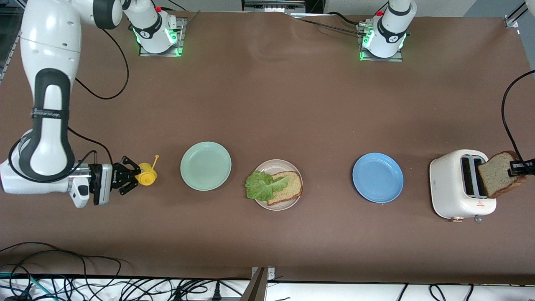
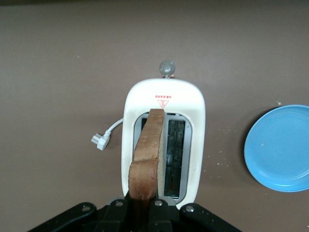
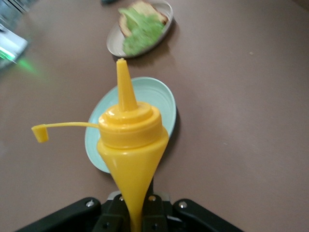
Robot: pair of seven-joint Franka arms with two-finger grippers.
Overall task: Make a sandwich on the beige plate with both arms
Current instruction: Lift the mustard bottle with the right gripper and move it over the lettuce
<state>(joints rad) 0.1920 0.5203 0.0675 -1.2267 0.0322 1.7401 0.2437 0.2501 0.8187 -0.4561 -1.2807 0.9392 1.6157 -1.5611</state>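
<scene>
Nearest the front camera sits the white toaster (image 1: 459, 184), at the left arm's end of the table. Sweeping from the other end, I first meet the right gripper (image 1: 133, 176), low over the table beside the mint-green plate (image 1: 205, 166), its fingers clamped together on a yellow squeeze bottle (image 1: 146, 174). The nozzle is uncapped, with the cap dangling on its strap, so I judge the bottle is held ready to sauce the filling.

Next comes the beige plate (image 1: 264, 167), between the mint-green plate and the blue plate (image 1: 378, 177). It holds one bread slice (image 1: 289, 187) with a lettuce leaf (image 1: 263, 184) laid over it, the leaf spilling past the rim. That is the sandwich half built, open for sauce and a top.

Last, the left gripper (image 1: 516, 168) is over the toaster, pinched shut on a second bread slice (image 1: 498, 174), held on edge above a slot. I read that upright hold as the slice coming straight out of the slot.

My count: three plates, two bread slices, one lettuce leaf, one bottle, one toaster, two arms, neither idle.
</scene>
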